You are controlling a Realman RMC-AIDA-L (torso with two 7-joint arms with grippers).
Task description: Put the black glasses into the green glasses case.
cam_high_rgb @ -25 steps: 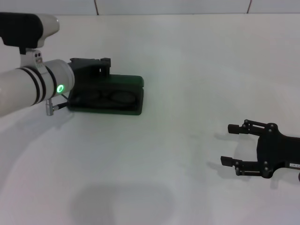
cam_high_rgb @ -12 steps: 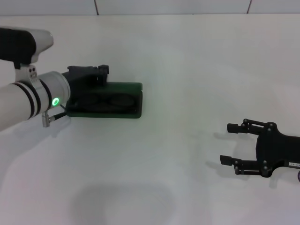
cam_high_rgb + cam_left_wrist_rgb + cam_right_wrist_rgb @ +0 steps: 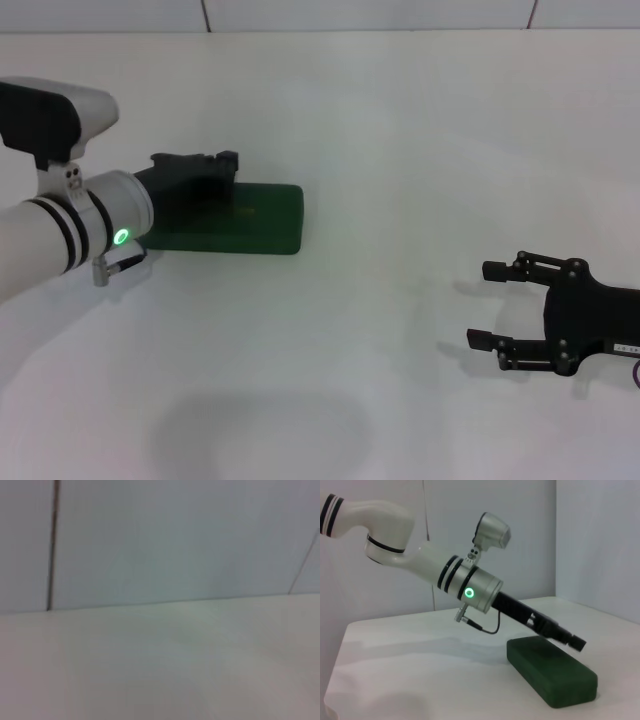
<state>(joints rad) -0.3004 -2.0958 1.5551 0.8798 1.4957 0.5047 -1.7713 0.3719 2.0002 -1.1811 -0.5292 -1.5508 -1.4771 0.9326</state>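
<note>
- Case lid down: the green glasses case (image 3: 235,218) lies shut on the white table (image 3: 420,150) in the left-centre of the head view, and in the right wrist view (image 3: 551,676) it shows as a closed green block with no gap at the seam.
- Black glasses: not visible anywhere on the table; I judge they are inside the closed case, though the pictures cannot confirm it.
- Left claw (image 3: 205,165): sits over the far-left part of the lid, its dark tip just above or touching the case top in the right wrist view (image 3: 567,639); whether its fingers are apart or together I cannot tell.
- Right claw (image 3: 495,305): rests low over the table at the lower right of the head view, well apart from the case, fingers spread and holding nothing.
- Progress: the task looks essentially done; what seems left is for the left arm to lift clear.
</note>
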